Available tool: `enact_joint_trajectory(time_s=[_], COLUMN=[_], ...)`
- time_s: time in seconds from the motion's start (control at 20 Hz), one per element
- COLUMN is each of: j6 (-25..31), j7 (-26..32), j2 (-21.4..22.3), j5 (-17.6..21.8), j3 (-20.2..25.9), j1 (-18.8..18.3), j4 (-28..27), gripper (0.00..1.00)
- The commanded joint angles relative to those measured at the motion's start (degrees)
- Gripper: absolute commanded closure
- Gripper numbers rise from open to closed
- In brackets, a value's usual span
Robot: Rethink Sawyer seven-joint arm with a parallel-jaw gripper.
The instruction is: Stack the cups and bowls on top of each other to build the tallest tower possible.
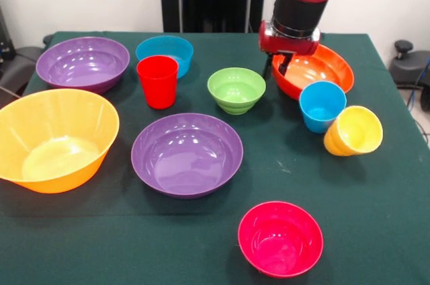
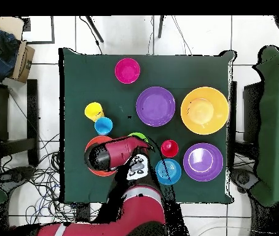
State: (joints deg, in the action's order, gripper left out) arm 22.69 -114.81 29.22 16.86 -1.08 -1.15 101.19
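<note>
My gripper [image 1: 278, 64] hangs over the left rim of the big orange bowl [image 1: 329, 70] at the far right; it is partly open. Near it stand a light blue cup [image 1: 322, 105] and a yellow cup [image 1: 354, 130] that leans on its side. A red cup [image 1: 158, 81] stands upright by the blue bowl [image 1: 164, 52]. The green bowl [image 1: 236, 90], two purple bowls [image 1: 84, 62] [image 1: 187, 154], the yellow-orange bowl [image 1: 55, 138] and the magenta bowl [image 1: 280, 238] sit apart, all mouth up. Nothing is stacked.
The table wears a dark green cloth [image 1: 363, 218]. In the overhead view the red arm [image 2: 120, 153] covers the orange bowl and most of the green bowl [image 2: 139, 136]. Black chairs and cables stand round the table.
</note>
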Motion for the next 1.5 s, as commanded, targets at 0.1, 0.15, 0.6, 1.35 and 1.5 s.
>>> enact_joint_trajectory(time_s=[0.1, 0.15, 0.6, 1.35, 1.5], j6=[-2.0, -1.9, -1.3, -5.1, -5.3], j7=[-0.8, -0.7, -0.6, -2.7, -2.9], j2=[-1.3, -1.3, -1.4, -0.8, -0.2], j5=[2.0, 2.1, 2.3, 2.6, 2.4], j3=[6.4, 6.4, 6.3, 6.3, 6.4], j1=[-0.7, -0.6, -0.4, 0.7, 0.7], j4=[1.3, 1.1, 0.9, 4.3, 5.3], gripper=[1.00, 1.00, 1.00, 1.00, 1.00])
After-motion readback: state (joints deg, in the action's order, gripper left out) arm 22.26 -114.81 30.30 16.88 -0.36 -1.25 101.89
